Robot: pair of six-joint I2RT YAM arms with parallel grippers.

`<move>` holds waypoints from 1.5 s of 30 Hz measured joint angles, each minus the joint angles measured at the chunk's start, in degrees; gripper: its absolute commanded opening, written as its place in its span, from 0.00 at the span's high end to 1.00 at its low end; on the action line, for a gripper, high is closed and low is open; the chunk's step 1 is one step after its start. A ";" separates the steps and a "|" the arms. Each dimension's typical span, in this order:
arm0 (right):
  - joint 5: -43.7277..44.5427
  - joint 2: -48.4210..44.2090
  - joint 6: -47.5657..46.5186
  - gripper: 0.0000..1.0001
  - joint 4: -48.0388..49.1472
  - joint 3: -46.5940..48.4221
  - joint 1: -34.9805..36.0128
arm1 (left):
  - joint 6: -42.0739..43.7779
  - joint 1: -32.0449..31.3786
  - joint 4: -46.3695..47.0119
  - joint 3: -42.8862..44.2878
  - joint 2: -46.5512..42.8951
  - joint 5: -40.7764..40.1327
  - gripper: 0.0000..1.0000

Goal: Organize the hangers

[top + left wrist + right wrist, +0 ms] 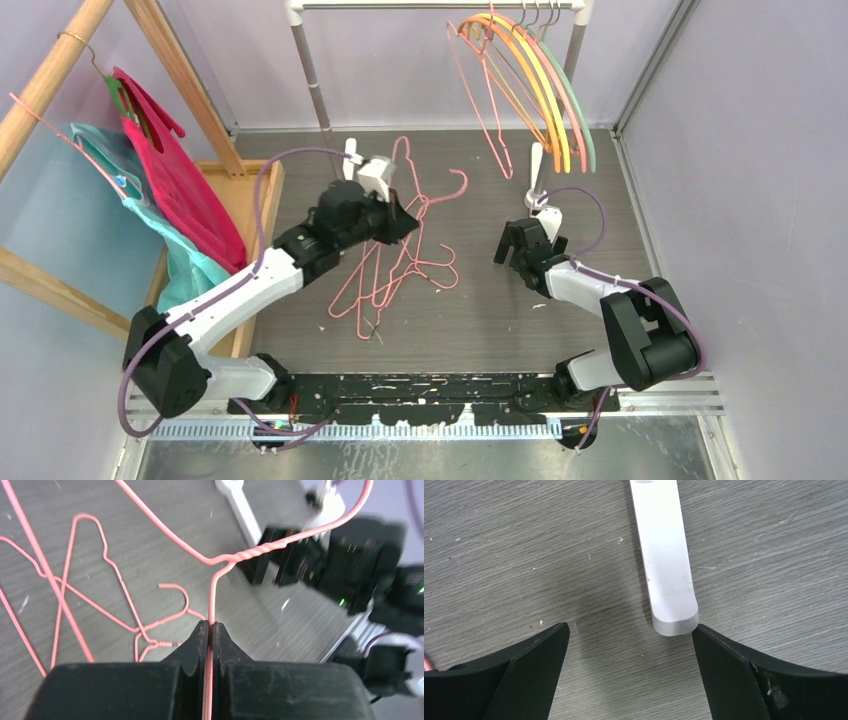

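Several pink wire hangers lie tangled on the dark table. My left gripper is shut on one pink wire hanger, clamping its wire just below the twisted neck, and holds it above the others. Pink, orange, yellow and grey-green hangers hang on the white rail at the back. My right gripper is open and empty, low over the table, its fingertips either side of the end of the rack's white foot.
A wooden rack at the left carries hangers draped with magenta and teal garments. The white rack's poles and feet stand at the back. Walls enclose the table left and right.
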 measured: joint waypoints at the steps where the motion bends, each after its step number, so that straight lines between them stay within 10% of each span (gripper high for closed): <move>1: -0.02 -0.02 0.00 0.00 0.00 0.00 0.00 | -1.75 2.56 2.54 -0.72 -0.76 2.27 1.00; 20: -0.11 -0.02 0.00 0.00 0.00 0.00 0.00 | -31.01 17.00 39.71 21.31 12.90 18.25 1.00; 45: -0.11 0.00 -0.02 0.00 0.00 0.00 0.00 | -39.10 17.05 20.83 43.01 26.62 5.92 1.00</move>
